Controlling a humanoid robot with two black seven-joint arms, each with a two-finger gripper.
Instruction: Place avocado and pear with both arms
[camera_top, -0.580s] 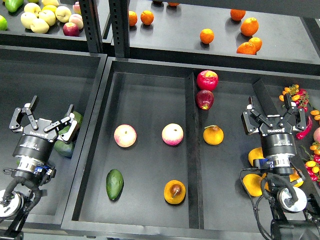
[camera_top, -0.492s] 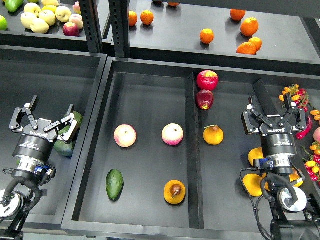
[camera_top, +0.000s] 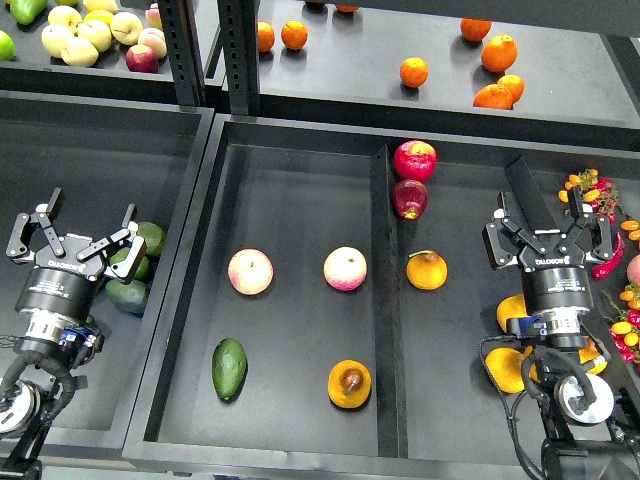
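The avocado (camera_top: 229, 368) lies at the front left of the middle tray's left compartment (camera_top: 290, 190). The pear (camera_top: 349, 384), orange-yellow with a dark brown spot, lies at the front right of the same compartment. My left gripper (camera_top: 75, 222) is open and empty over the left tray, well left of the avocado. My right gripper (camera_top: 550, 218) is open and empty over the right compartment, right of the pear.
Two pink-yellow apples (camera_top: 250, 271) (camera_top: 345, 268) lie mid-compartment. Two red apples (camera_top: 414, 160) and a stemmed orange fruit (camera_top: 427, 270) lie beyond the divider (camera_top: 388, 300). Dark green fruits (camera_top: 135, 265) lie by my left gripper, yellow fruits (camera_top: 511, 313) by my right arm. Oranges (camera_top: 414, 72) sit on the shelf.
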